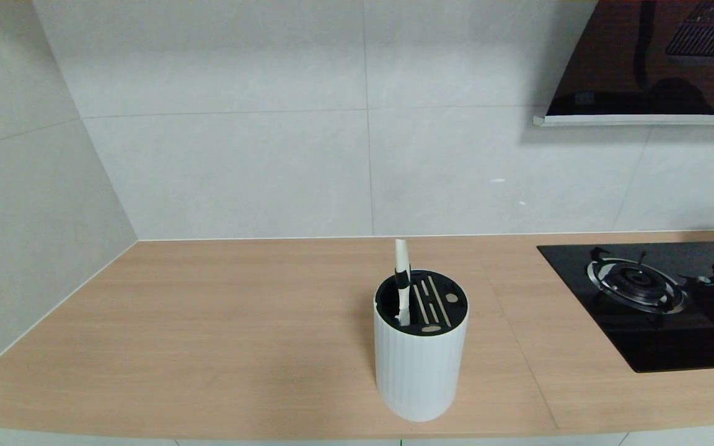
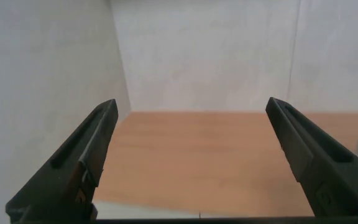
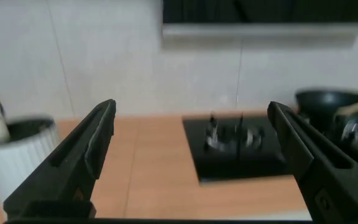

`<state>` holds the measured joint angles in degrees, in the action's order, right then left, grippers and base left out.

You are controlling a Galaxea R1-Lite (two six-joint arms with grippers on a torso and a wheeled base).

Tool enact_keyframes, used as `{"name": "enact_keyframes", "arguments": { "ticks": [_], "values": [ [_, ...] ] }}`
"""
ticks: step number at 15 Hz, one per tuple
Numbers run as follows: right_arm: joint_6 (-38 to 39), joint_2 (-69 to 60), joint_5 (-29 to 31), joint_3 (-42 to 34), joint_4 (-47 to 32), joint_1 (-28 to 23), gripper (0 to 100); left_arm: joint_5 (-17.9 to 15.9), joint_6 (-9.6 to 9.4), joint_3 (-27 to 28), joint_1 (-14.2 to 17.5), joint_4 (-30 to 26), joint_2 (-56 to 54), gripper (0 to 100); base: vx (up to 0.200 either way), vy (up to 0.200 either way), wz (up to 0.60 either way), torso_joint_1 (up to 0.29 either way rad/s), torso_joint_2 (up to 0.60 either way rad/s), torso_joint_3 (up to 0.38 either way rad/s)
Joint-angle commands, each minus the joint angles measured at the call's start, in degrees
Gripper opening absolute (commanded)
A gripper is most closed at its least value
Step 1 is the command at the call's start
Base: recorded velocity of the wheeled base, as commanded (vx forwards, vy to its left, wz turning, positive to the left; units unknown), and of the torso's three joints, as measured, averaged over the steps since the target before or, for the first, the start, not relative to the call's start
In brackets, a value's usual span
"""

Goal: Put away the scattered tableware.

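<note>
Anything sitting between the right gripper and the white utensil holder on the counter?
Nothing visible does. Only bare counter lies between the open right gripper and the utensil holder. The stove sits to the holder's right, off that path.

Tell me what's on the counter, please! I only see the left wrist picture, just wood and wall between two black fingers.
Observer: A white ribbed holder stands on the counter, near its front edge.
Operator: Is anything inside it?
Observer: Yes, one utensil, its handle white and black, sticks up from the holder's open compartment.
Operator: What's next to it?
Observer: A black gas stove is set into the counter on the robot's right, and a dark pan sits at its right end.
</note>
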<state>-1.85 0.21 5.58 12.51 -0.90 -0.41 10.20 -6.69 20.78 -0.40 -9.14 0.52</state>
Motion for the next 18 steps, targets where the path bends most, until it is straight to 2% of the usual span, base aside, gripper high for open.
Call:
{"name": "enact_keyframes", "arguments": {
  "ticks": [1, 2, 3, 5, 7, 8, 18],
  "values": [
    [0.1, -0.1, -1.5, -8.8, 4.2, 0.0, 100, -1.7, 1.16, -5.9, 0.2, 0.4, -0.5, 100, 0.000, 0.000, 0.00, 0.000, 0.00, 0.000],
    [0.2, -0.1, -3.1, -12.5, 7.7, 0.0, 100, -4.3, 2.03, -9.0, 0.3, 2.3, -0.5, 100, 0.000, 0.000, 0.00, 0.000, 0.00, 0.000],
    [0.8, -0.1, -4.2, -12.5, 6.8, 0.1, 100, -6.2, 2.30, -12.3, 0.2, 5.2, -0.5, 100, 0.000, 0.000, 0.00, 0.000, 0.00, 0.000],
    [1.4, -0.1, -5.2, -12.5, 5.2, 0.0, 100, -8.7, 1.68, -19.6, 0.3, 11.5, -0.5, 100, 0.000, 0.000, 0.00, 0.000, 0.00, 0.000],
    [1.1, -0.1, -6.1, -12.4, 0.6, 0.0, 100, -10.5, 2.74, -20.8, 0.2, 11.0, -0.5, 100, 0.000, 0.000, 0.00, 0.000, 0.00, 0.000],
    [1.1, -0.1, -6.2, -12.4, 0.8, 0.0, 100, -13.5, 4.50, -20.7, 0.2, 8.4, -0.5, 100, 0.000, 0.000, 0.00, 0.000, 0.00, 0.000],
    [2.5, 0.0, -6.2, -12.5, 1.0, 0.1, 100, -14.2, 5.20, -20.7, 0.2, 8.5, -0.5, 100, 0.000, 0.000, 0.00, 0.000, 0.00, 0.000]
  ]
}}
